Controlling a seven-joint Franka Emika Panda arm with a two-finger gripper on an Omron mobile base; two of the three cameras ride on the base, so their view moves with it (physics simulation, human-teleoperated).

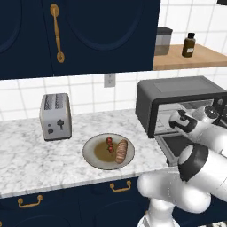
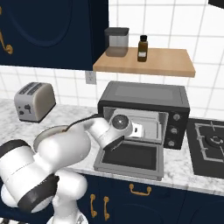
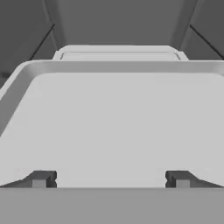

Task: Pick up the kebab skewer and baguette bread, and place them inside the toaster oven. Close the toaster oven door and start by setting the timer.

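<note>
The pincer is standing wide and released, grasping nothing, its tips poking over a pale tray inside the oven. The door is lying dropped flat toward the robot. The skewer and baguette are sitting side by side on a plate on the bench, between the silver toaster and the oven. In the left base view the plate is lying at about eight o'clock from the hand, well apart. Both foods are running roughly twelve to six there, the skewer at the baguette's nine o'clock. Judging from this, the arm must be backing out and swinging left, jaws spanning across those long axes.
</note>
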